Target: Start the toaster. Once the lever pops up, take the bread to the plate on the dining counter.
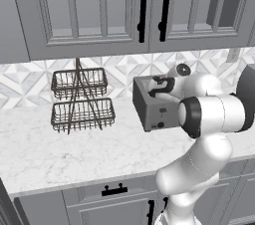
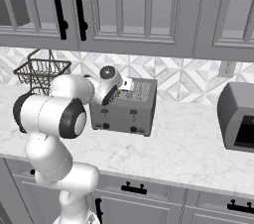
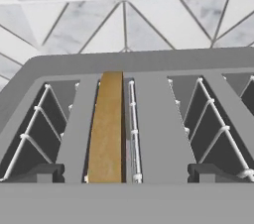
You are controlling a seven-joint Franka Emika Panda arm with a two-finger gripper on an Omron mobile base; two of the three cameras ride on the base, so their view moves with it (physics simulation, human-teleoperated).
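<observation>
The desk point(image 2: 188, 153) carries the toaster point(image 2: 126, 106) against the tiled wall, with a wire basket rack point(image 1: 79, 99) well off at its 9 o'clock in the left base view and a grey appliance point(image 2: 238, 116) apart at 3 o'clock in the right base view. The arm point(image 1: 214, 114) is bent over the toaster top, and the pincer point(image 3: 126, 181) hangs above the slots with its jaws spread wide and nothing between them. The bread point(image 3: 106, 129) stands on edge, sunk in the second slot from the left in the hand view, its top about level with the slot mouth. The lever sits on the front face, and I cannot tell from these views whether it is up or down. The main risk, as I judge it, is reaching for the slice before the lever has been pressed or has popped. With the bread this low the fingertips point(image 3: 42, 172) have little edge to pinch and could strike the slot's guard wires point(image 3: 133, 129) or the toaster top. One tip sits at 7 o'clock and the other at 5 o'clock, so they straddle the slice, but closing here would catch metal. A hard shove could also slide the toaster on the desk.
</observation>
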